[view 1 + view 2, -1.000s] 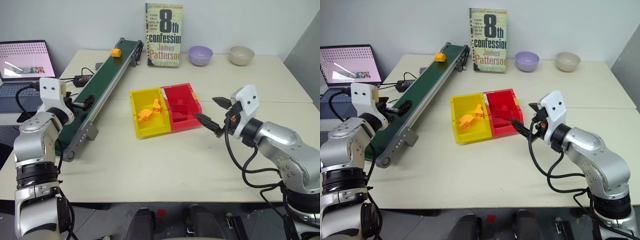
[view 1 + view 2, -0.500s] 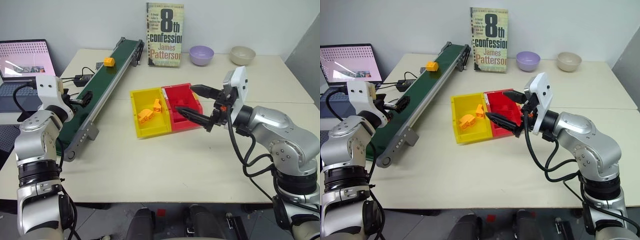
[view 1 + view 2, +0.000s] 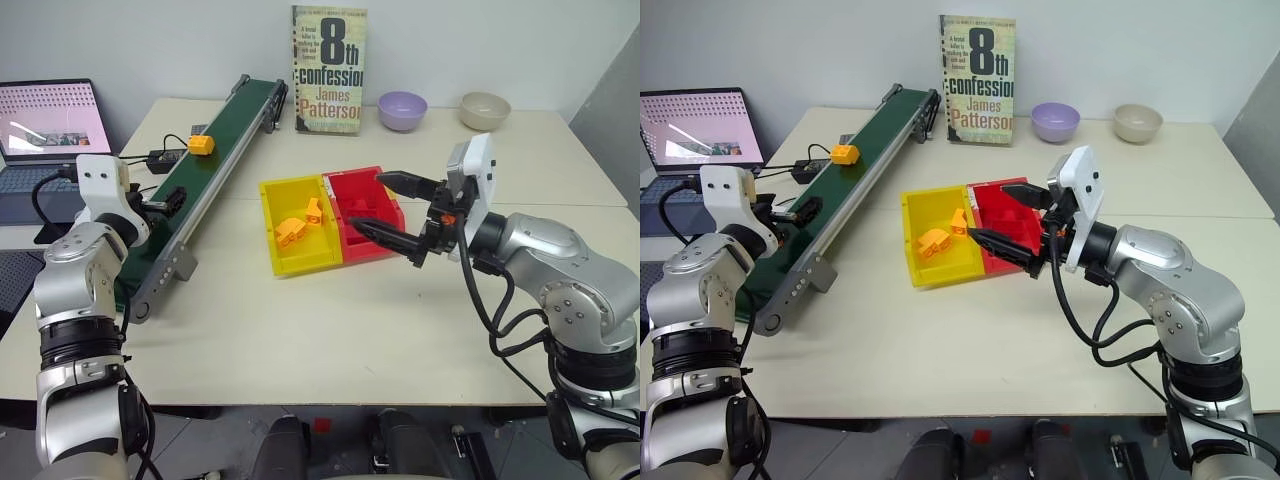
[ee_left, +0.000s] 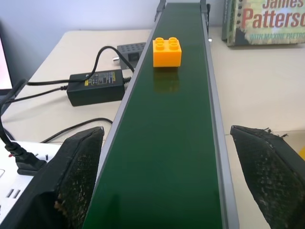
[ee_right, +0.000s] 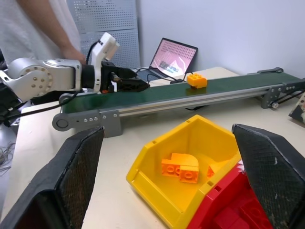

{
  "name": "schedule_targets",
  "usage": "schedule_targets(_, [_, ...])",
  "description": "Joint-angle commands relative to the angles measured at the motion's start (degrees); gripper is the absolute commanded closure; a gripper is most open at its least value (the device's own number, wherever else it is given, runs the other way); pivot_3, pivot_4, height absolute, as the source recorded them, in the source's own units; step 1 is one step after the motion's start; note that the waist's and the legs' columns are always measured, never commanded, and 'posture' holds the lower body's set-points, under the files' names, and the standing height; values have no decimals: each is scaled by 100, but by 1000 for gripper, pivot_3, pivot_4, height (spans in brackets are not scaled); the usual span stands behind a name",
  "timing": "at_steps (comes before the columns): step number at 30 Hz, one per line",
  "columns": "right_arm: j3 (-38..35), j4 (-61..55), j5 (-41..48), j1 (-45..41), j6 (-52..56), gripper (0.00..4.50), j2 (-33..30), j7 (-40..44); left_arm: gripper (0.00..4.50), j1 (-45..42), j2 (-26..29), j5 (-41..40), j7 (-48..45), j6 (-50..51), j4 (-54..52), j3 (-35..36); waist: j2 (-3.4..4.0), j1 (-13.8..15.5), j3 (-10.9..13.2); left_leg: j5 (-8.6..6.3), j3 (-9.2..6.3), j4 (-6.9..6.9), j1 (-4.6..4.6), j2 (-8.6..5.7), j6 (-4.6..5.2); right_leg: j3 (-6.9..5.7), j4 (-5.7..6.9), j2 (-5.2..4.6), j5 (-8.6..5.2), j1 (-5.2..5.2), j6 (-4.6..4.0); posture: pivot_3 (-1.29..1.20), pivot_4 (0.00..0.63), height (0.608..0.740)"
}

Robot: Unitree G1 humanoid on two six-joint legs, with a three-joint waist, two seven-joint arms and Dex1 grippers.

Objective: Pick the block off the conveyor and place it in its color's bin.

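The yellow-orange block [image 3: 203, 144] rides the dark green conveyor [image 3: 215, 170] about a third of the way down from its far end. My left gripper [image 3: 165, 200] is open and level over the belt's near half, its fingers [image 4: 78, 176] either side of the belt, with the block [image 4: 167, 51] ahead of them. The yellow bin [image 3: 272, 225] sits mid-table and holds a few orange bricks. My right gripper [image 3: 375, 202] hangs open and empty over the red bin [image 3: 392, 188] joined to it.
A book [image 3: 328, 70] stands at the table's back, with a purple bowl [image 3: 402, 108] and a beige bowl [image 3: 484, 108] to its right. A laptop [image 3: 45, 125], power adapter [image 4: 97, 86] and cables lie left of the conveyor. A person [image 5: 47, 28] stands behind.
The block has travelled down the belt toward my left gripper. My right gripper swung left and up from beside the red bin to over it, then held. The left gripper stayed put.
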Motion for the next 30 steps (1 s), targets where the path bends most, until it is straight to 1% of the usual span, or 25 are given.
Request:
schedule_targets(1, [-142, -296, 222, -6, 10, 0, -106, 68, 69, -182, 35, 53, 41, -186, 14, 5, 0, 0, 0, 0, -1, 0, 0, 1, 0, 0, 0, 0, 0, 0, 0, 0, 150, 740])
schedule_targets(7, [-158, -398, 401, -3, 86, 0, -152, 26, 69, -264, 47, 81, 35, -243, 182, -32, 0, 0, 0, 0, -5, 0, 0, 2, 0, 0, 1, -1, 0, 0, 0, 0, 150, 740])
schedule_targets(26, [-121, -490, 546, 56, 83, 0, -321, -38, 69, -369, 57, 232, 60, -329, 575, -139, 0, 0, 0, 0, -2, 0, 0, 2, 0, -1, 0, -1, 0, 0, 0, 0, 150, 740])
schedule_targets(28, [-127, -476, 554, 35, 88, 0, -335, -26, 420, -347, 61, 242, 110, -321, 600, -100, 0, 0, 0, 0, -3, 0, -1, 2, 0, -1, 0, -1, 0, 0, 0, 0, 150, 740])
schedule_targets(29, [-128, -464, 555, 23, 89, 0, -340, -19, 511, -344, 60, 237, 116, -322, 615, -80, 0, 1, 0, 0, -4, 0, -1, 2, 0, -1, 0, -1, 0, 0, 0, 0, 150, 740])
schedule_targets(30, [-135, -476, 564, 28, 92, 0, -347, -19, 745, -325, 59, 226, 117, -318, 602, -63, 0, 1, 0, 0, -3, 0, -1, 2, 0, 0, 0, -1, 0, 0, 0, 0, 150, 740])
